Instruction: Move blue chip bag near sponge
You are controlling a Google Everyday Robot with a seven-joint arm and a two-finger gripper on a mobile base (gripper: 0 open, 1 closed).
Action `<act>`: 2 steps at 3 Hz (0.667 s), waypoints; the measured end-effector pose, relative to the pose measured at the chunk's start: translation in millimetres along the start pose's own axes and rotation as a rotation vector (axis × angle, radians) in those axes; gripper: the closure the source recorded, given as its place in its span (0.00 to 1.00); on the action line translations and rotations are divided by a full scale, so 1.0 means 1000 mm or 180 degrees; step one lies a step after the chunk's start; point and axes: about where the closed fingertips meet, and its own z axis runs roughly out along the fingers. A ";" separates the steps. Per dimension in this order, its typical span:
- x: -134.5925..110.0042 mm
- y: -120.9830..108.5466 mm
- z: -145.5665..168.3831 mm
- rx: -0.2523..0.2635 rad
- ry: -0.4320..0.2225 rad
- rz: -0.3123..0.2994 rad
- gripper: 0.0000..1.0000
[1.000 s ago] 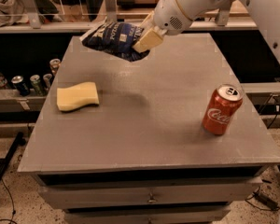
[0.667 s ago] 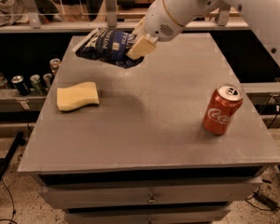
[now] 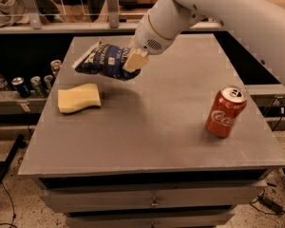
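The blue chip bag (image 3: pixel 104 61) is dark navy with white lettering and hangs tilted above the grey table (image 3: pixel 156 122), held off the surface. My gripper (image 3: pixel 134 61) is starting to open at the bag's right end, with one cream finger (image 3: pixel 135 60) showing over it. The pale yellow sponge (image 3: pixel 79 98) lies flat on the table's left side, below and a little left of the bag. The bag and sponge are apart.
A red Coca-Cola can (image 3: pixel 226 110) stands upright at the table's right side. Several cans (image 3: pixel 32 83) stand on a lower shelf left of the table. A drawer front (image 3: pixel 154 199) sits below the table top.
My gripper has carried the bag left and toward the front of the table, lower and closer to the sponge. The sponge and the can have not moved.
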 end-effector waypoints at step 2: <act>0.001 -0.004 0.012 0.0023 0.0131 0.0067 0.36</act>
